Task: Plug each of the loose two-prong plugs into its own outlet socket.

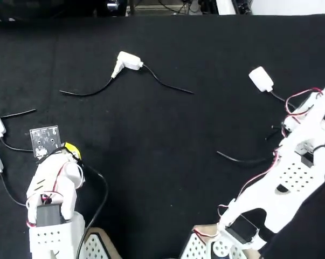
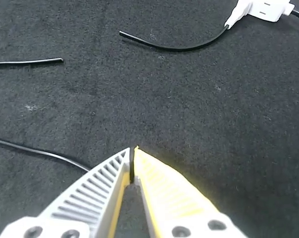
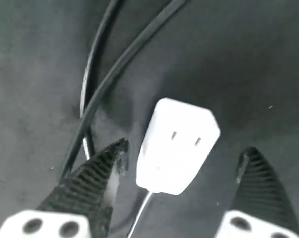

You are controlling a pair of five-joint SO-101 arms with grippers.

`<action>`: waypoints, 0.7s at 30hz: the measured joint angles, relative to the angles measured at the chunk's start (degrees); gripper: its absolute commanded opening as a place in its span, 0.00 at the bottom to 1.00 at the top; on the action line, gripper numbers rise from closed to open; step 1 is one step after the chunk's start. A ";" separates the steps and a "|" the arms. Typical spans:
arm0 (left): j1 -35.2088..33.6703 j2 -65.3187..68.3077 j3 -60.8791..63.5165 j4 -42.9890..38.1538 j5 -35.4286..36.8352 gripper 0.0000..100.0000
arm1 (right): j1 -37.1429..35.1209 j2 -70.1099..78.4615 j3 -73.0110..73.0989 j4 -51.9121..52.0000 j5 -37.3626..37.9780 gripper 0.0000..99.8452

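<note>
Right wrist view has the right pincer (image 3: 184,148) spread wide over a white socket (image 3: 178,145) lying mid-frame on the black desk (image 3: 258,59), with a gap on each side. Two black cords (image 3: 124,64) run past it toward the upper left. The step in hand looks like grasping this socket, so close squarely on its two flanks, low enough to hold the body, and keep the nearer finger off the cords. Its two slots face the camera and are empty, and it is the only receptacle seen close. Left wrist view shows the left pincer (image 2: 133,154) at low centre with its tips together. Whether a thin cord is caught between them I cannot tell. A white plug (image 2: 262,9) lies at the upper right, well apart from it.
</note>
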 measured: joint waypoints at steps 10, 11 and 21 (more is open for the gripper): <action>0.00 0.00 0.00 0.00 0.00 0.03 | -1.14 0.00 0.00 1.41 0.00 0.13; 0.00 0.00 0.00 0.00 0.00 0.03 | -1.14 0.00 0.00 1.41 0.62 0.13; 0.00 0.00 0.00 0.00 0.00 0.03 | -1.32 -0.18 2.64 1.32 15.56 0.08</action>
